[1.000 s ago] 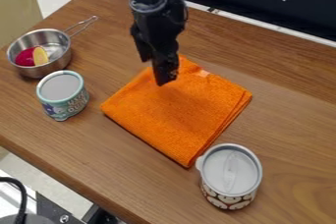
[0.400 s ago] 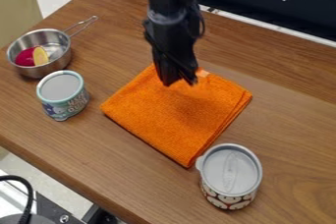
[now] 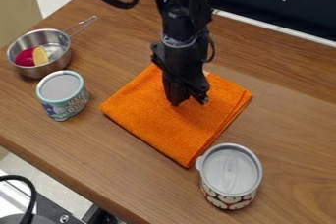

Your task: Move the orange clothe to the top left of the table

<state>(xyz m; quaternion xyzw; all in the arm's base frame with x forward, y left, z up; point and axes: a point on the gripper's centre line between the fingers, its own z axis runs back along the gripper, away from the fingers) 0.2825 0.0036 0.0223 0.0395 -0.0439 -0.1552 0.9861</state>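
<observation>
The black gripper (image 3: 189, 102) hangs down over the upper middle of the orange cloth (image 3: 164, 125), its tips close above or at the fabric; whether they touch it I cannot tell. Folded into a flat square, the cloth lies at the middle of the wooden table (image 3: 275, 120). The arm hides part of the cloth's upper edge. No part of the fabric looks lifted.
A metal pan (image 3: 62, 58) holding a red piece and a yellow piece stands at the upper left, its handle pointing up-right. Below it is a teal can (image 3: 66, 105). Another lidded can (image 3: 231, 171) stands beside the cloth's lower right corner.
The gripper has moved right and then down toward the viewer, lower over the cloth. The cloth, pan and cans have stayed in place.
</observation>
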